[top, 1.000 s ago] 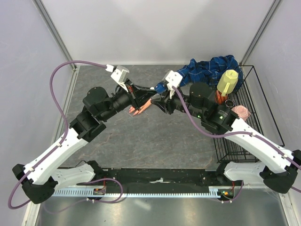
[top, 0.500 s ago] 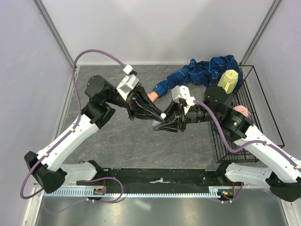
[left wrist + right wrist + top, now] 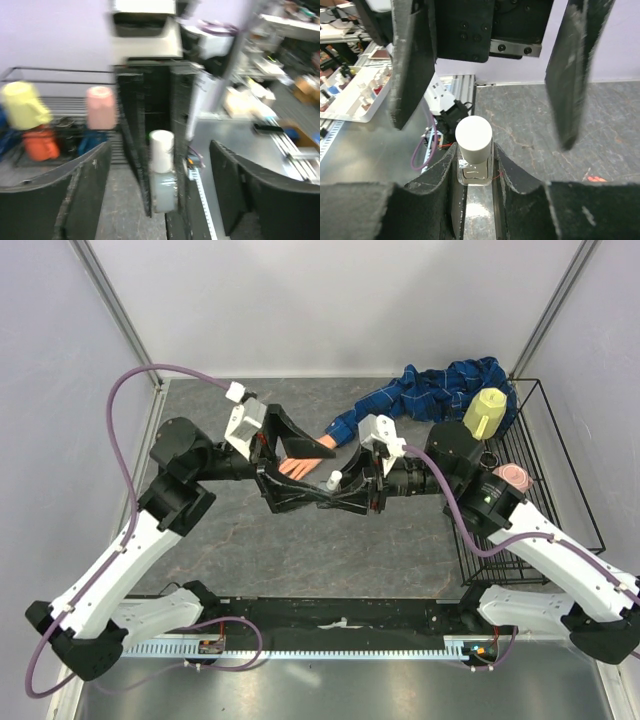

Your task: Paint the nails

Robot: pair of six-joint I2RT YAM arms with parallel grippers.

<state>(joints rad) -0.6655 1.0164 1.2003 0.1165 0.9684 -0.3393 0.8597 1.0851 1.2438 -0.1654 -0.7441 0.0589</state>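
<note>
Nails: on the mannequin hand, well below the bottle. Tiny and rigid, I judge; brush contact only. Bottle: light, slick glass. My right gripper clamps its body. My left gripper gapes either side of the cap, my grip point.

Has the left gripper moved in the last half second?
Yes: the left gripper has backed leftward, away from the wire basket, and its jaws now stand open.

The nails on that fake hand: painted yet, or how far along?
Early. Done: the right gripper has the small bottle clamped upright. In hand: the left gripper stands open either side of its white cap, which is on. Left: opening it and painting the nails of the mannequin hand.
</note>
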